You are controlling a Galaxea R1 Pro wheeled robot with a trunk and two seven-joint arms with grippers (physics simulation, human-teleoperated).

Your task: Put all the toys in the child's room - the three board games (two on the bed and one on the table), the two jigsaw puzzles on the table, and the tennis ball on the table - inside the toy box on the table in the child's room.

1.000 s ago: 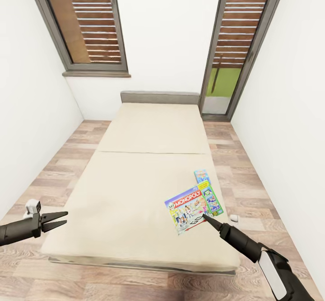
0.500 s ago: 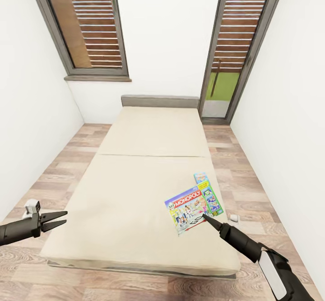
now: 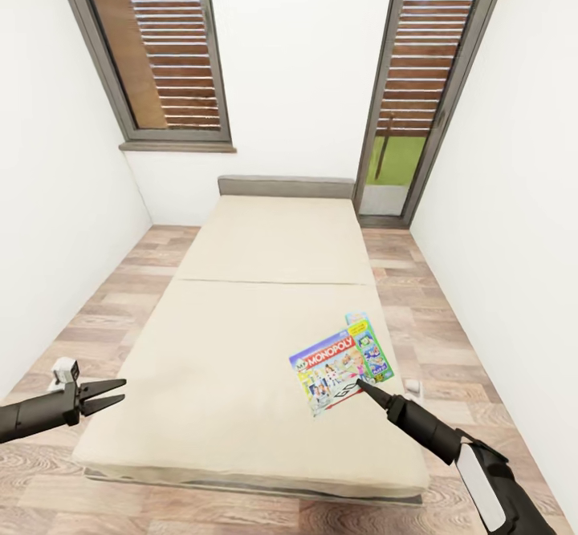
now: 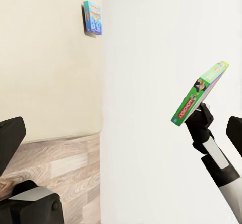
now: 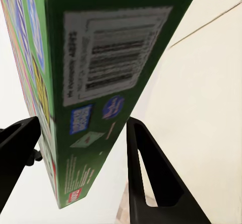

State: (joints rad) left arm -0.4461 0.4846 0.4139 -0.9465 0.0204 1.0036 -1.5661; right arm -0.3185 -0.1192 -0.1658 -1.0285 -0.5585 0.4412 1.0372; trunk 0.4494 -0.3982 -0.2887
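The Monopoly box [image 3: 333, 365] is gripped by the right gripper [image 3: 363, 387], jaws shut on its edge, above the bed [image 3: 241, 310]. A second board game [image 4: 93, 17] is seen lying flat behind. The left gripper [image 3: 108, 393] is held empty, jaws parted.

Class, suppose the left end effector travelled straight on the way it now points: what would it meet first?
Probably the bed: the left end effector points across its near end, though its height above the mattress is unclear.
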